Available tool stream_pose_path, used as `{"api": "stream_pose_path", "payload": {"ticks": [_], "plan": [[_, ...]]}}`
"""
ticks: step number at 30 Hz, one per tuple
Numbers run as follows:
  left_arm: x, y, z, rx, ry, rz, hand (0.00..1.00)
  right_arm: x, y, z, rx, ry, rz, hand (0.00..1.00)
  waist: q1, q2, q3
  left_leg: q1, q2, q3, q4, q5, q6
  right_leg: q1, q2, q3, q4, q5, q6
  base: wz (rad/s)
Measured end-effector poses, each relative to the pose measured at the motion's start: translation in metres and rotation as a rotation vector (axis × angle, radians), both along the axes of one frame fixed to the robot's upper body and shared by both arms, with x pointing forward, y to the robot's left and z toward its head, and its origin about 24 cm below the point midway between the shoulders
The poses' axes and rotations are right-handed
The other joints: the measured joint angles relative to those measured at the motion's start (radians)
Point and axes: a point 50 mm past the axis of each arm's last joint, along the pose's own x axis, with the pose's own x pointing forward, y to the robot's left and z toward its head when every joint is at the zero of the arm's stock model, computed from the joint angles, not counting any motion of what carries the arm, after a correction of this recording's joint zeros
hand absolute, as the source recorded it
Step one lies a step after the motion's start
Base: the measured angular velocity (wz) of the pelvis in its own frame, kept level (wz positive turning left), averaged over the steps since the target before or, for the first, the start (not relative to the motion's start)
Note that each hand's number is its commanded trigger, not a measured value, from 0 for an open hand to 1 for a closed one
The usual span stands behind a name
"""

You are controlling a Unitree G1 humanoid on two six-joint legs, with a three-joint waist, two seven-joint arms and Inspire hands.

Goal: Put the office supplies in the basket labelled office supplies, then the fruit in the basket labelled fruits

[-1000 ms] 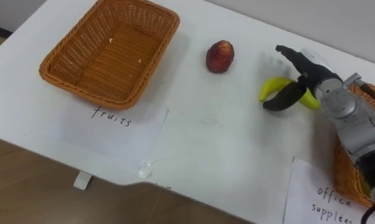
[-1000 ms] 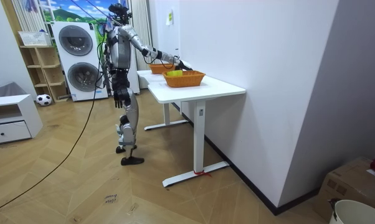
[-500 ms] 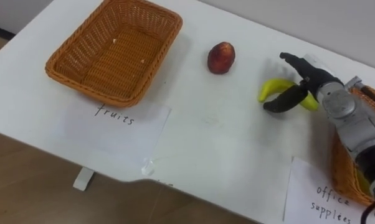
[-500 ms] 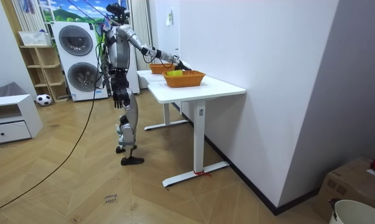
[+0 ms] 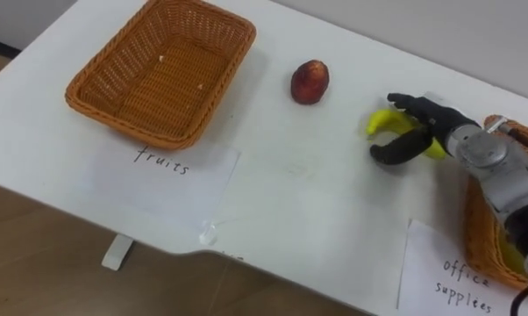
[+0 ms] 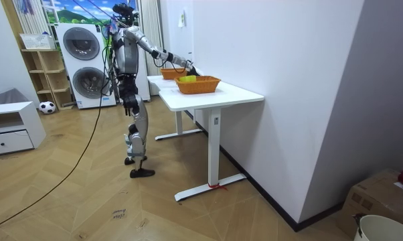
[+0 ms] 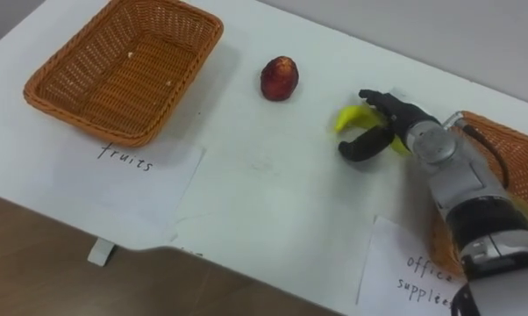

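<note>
A yellow banana (image 5: 382, 121) lies on the white table (image 5: 317, 202), right of centre. My right hand (image 5: 439, 132) has reached in from the right; its open fingers reach over the banana's top and the thumb is beside its near side. A red fruit (image 5: 310, 82) sits alone to the left of the banana. At the far left stands the empty wicker basket (image 5: 128, 132) with a paper label reading "fruits" (image 5: 163, 171) in front of it. A second wicker basket (image 7: 496, 140) is at the right edge, behind my arm. My left hand (image 6: 126, 102) hangs at my side in the room view.
A paper label reading "office supplies" (image 5: 461, 276) lies at the near right. Something yellow (image 5: 510, 254) rests in the right basket. The table's near edge (image 5: 159, 250) runs across the lower left, with wooden floor below. I stand at the table's long side.
My right hand's fingers, stretched out above the banana before, have moved over it, still open. The thumb has stayed beside its near side.
</note>
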Motion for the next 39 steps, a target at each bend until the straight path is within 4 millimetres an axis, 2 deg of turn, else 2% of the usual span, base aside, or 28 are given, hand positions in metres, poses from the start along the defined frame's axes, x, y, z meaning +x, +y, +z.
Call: {"api": "stream_pose_path", "payload": {"ticks": [9, 16, 17, 18, 19, 27, 31, 39], "plan": [[-0.001, -0.001, -0.001, -0.017, 0.008, -0.003, 0.0, -0.001, -0.003, 0.0, 0.002, 0.038, 0.02, 0.0, 0.003, 0.003, 0.0017, 0.003, -0.001, 0.0, 0.0, 0.0, 0.0, 0.003, -0.001, -0.003, -0.002, 0.0, 0.0, 0.0], [0.004, -0.001, 0.0, -0.024, 0.0, -0.006, 0.0, -0.002, -0.012, 0.002, -0.008, 0.075, 0.013, 0.0, 0.027, 0.012, 0.0049, 0.01, 0.0, -0.002, -0.001, 0.001, 0.0, 0.009, 0.0, -0.004, -0.002, 0.0, 0.0, 0.0], [0.004, -0.001, 0.0, -0.024, 0.0, -0.006, 0.0, -0.001, -0.012, 0.002, -0.011, 0.079, 0.014, 0.2, 0.027, 0.013, 0.0057, 0.012, 0.0, -0.002, -0.002, 0.001, 0.0, 0.011, 0.0, -0.005, -0.002, 0.0, 0.0, 0.0], [0.004, -0.001, 0.0, -0.024, 0.0, -0.006, 0.0, -0.001, -0.012, 0.002, -0.015, 0.086, 0.017, 0.96, 0.028, 0.013, 0.006, 0.016, 0.0, -0.003, -0.005, 0.001, 0.0, 0.014, 0.0, -0.006, -0.001, 0.0, 0.0, 0.0], [0.005, -0.002, 0.0, -0.024, 0.0, -0.007, 0.0, -0.001, -0.012, 0.002, -0.017, 0.089, 0.018, 1.0, 0.03, 0.013, 0.0055, 0.017, 0.0, -0.003, -0.008, 0.001, 0.0, 0.014, 0.001, -0.005, -0.001, 0.0, 0.0, 0.0], [0.006, -0.002, 0.0, -0.024, 0.002, -0.007, 0.0, 0.0, -0.021, 0.012, -0.071, 0.06, -0.005, 1.0, 0.034, 0.009, 0.0026, 0.018, 0.0, -0.003, -0.008, 0.001, 0.0, 0.014, 0.001, -0.006, -0.003, 0.0, 0.0, 0.0], [0.011, -0.003, 0.001, -0.029, -0.012, -0.003, 0.0, 0.0, -0.025, 0.014, -0.096, 0.038, -0.022, 1.0, 0.044, 0.004, -0.0013, 0.02, 0.0, 0.001, -0.008, 0.001, 0.0, 0.016, 0.002, 0.003, -0.007, 0.0, 0.0, -0.02], [0.015, -0.003, 0.001, -0.047, -0.043, 0.05, 0.0, -0.001, -0.025, 0.011, -0.106, 0.05, -0.037, 1.0, 0.044, 0.0, -0.0015, 0.022, 0.001, 0.002, -0.009, 0.001, -0.001, 0.022, 0.004, 0.006, -0.017, 0.0, 0.0, 0.0]]}}
